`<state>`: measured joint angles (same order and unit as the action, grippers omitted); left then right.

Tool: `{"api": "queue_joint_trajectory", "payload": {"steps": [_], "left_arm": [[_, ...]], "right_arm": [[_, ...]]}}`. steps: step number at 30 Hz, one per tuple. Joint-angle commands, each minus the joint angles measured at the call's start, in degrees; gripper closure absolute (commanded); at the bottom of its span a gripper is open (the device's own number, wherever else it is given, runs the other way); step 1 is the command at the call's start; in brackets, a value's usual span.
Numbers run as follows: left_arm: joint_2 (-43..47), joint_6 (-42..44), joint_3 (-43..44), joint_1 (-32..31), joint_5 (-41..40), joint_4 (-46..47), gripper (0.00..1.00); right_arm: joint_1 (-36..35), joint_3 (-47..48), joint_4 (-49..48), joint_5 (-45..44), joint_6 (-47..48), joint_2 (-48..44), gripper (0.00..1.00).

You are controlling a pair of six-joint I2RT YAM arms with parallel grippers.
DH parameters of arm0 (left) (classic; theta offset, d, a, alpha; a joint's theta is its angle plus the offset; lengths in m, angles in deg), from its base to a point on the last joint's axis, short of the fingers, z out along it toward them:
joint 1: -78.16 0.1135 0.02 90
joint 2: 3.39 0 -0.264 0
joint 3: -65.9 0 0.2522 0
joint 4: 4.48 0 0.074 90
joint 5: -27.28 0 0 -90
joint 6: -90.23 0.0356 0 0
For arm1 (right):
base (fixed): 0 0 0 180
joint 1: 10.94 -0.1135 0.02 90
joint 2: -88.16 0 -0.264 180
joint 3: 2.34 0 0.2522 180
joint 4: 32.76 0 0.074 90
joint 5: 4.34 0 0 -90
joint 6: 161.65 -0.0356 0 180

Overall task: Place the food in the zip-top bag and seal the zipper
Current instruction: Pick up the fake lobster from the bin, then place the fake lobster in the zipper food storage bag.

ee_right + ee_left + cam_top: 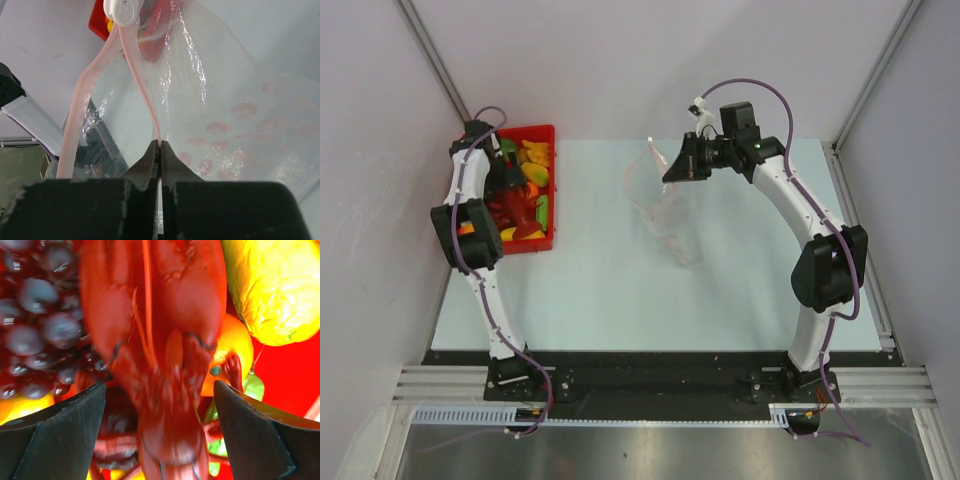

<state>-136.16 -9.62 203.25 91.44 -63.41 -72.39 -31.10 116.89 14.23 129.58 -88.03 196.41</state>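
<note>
My left gripper (506,183) is down in the red tray (552,200) at the far left of the table (650,300) with its jaws apart. In the left wrist view the two black fingers (55,440) stand wide on either side of a red lobster-like toy (165,305), and I see a gap on both sides. The food (533,168) is packed round that toy: a dark purple grape bunch (35,325) to its left, a big yellow piece (270,290) upper right, an orange piece (237,347) partly behind the toy, and a green piece (256,387) by the right finger. All the food I can see sits in the tray. My right gripper (672,168) is over the far middle of the table, well apart from the tray, jaws pressed together on the zipper (142,85) of the bag (670,220) – the right wrist view shows the pink-red strip running straight into the closed fingertips. The other side of the strip bows off to the left, so the mouth gapes, and both sides meet at a white slider (122,10) at the top of that view. The bag is clear plastic with pink dots (244,109), crumpled and drooping from the grip toward mid-table – I can't tell whether its lower end rests on the surface.
</note>
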Motion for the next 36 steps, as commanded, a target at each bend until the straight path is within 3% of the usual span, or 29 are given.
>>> {"api": "queue_joint_trajectory", "payload": {"steps": [1,3,12,21,25,27,29,36], "left_arm": [[-1.0,0.4,2.5,-0.1,2.2,-1.7,0.13],[-0.6,0.3,2.8,0.2,3.0,-1.2,0.17],[7.5,-2.5,1.8,1.8,6.8,3.9,0.64],[28.0,-8.3,-10.0,1.2,19.7,19.9,0.77],[36.8,-11.4,-16.5,-1.1,26.4,36.3,0.85],[42.7,-12.0,-22.3,-3.5,31.3,45.8,0.99],[46.2,-12.7,-27.1,-6.5,34.5,59.4,1.0],[48.0,-17.7,-24.3,-17.9,50.2,78.5,1.0]], "right_arm": [[-0.6,2.4,0.6,-1.0,1.3,0.0,1.0],[-0.6,2.3,0.7,-1.2,1.4,0.0,1.0],[-0.4,2.8,1.0,-0.9,1.8,0.0,1.0],[1.1,3.1,0.7,5.6,1.7,-1.2,1.0],[1.5,1.8,-3.7,15.5,-2.2,-2.3,1.0],[1.4,-0.3,-9.4,19.2,-6.0,-3.2,1.0],[1.2,-2.4,-13.3,22.8,-11.4,-3.8,1.0],[0.2,-7.0,-32.5,28.4,-28.0,-5.9,1.0]]}}
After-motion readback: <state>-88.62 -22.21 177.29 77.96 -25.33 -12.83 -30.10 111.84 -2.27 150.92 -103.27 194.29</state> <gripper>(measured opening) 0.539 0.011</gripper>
